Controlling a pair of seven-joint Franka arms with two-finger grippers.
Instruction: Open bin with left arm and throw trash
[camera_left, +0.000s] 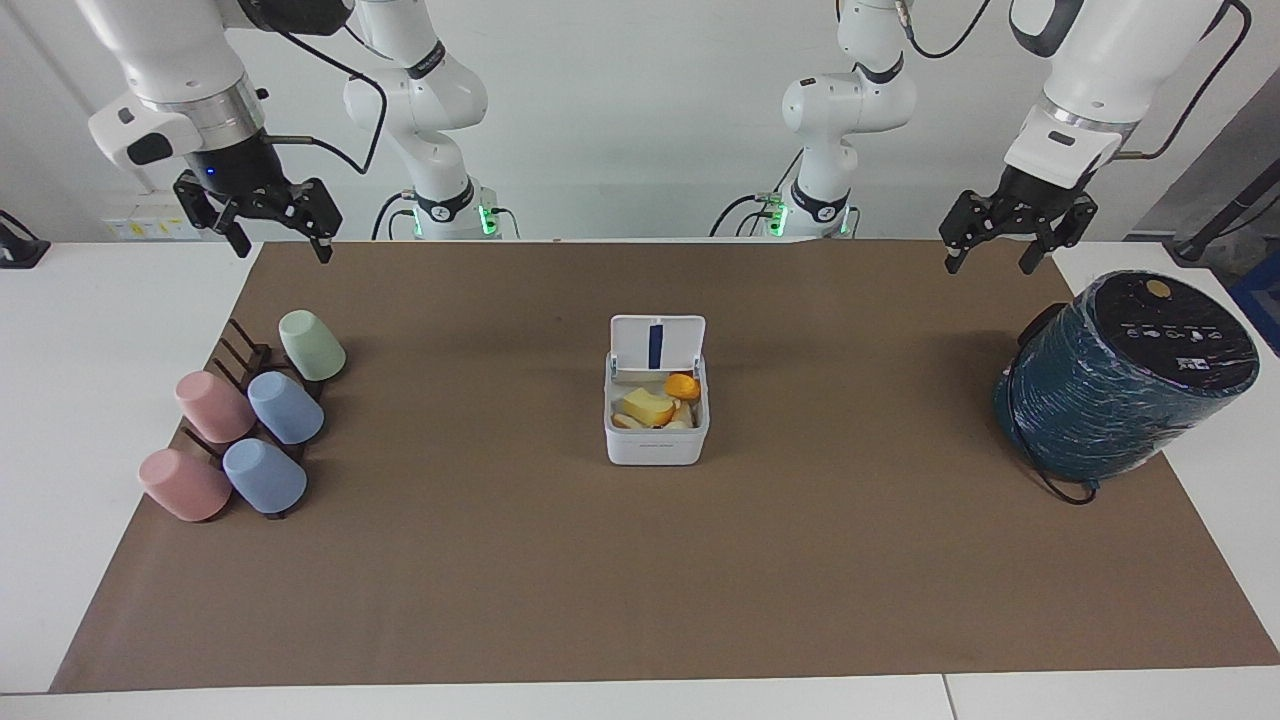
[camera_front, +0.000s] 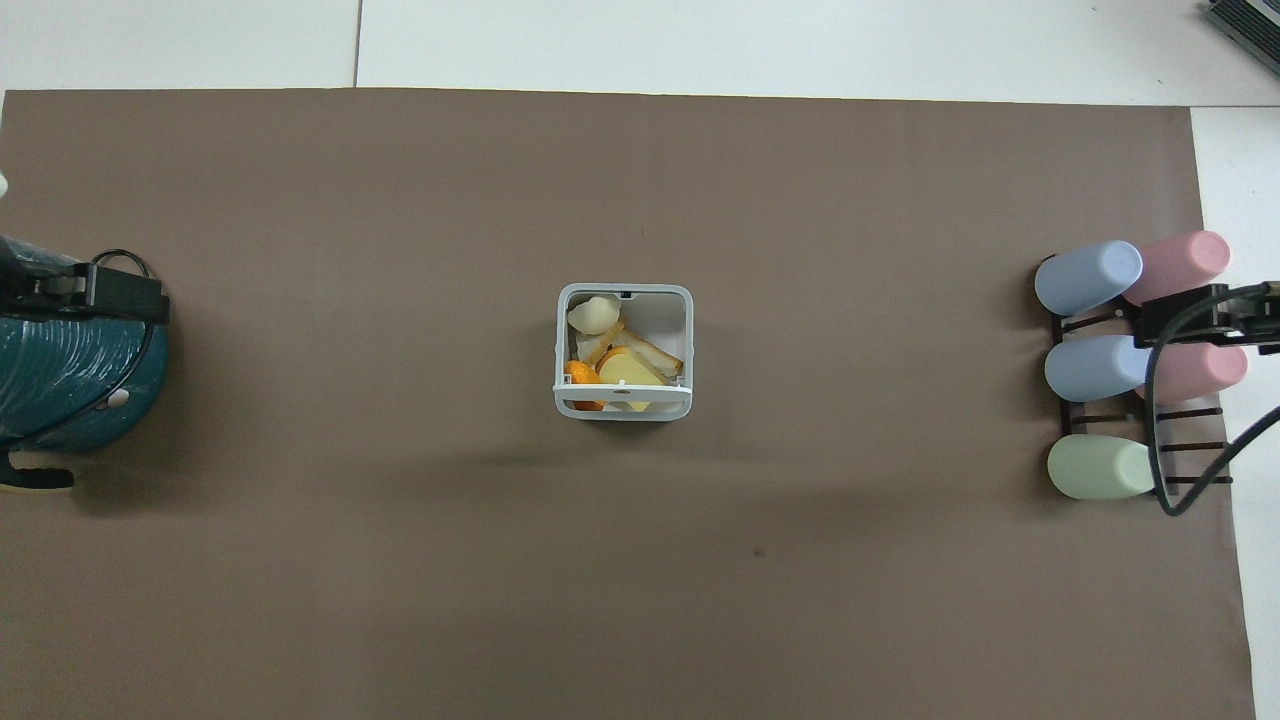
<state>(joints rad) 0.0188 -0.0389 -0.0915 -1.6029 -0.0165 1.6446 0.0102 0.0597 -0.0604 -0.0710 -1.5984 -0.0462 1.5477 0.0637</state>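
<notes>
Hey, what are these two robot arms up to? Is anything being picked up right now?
Nothing is being handled at this moment. The small white bin sits mid-table with its lid standing open, and the trash, cream and orange food scraps, lies inside it. The left gripper hangs in the air near the dark teal cylinder, jaws open and empty. The right gripper hangs above the table edge near the rack of pastel cups, also open and empty.

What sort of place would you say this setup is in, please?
Most likely a robotics lab bench, not a kitchen. Two white arms stand at a white table covered by a brown mat, with staged props on it: a small bin of food scraps, pastel cups on a rack, and a teal cylinder.
</notes>
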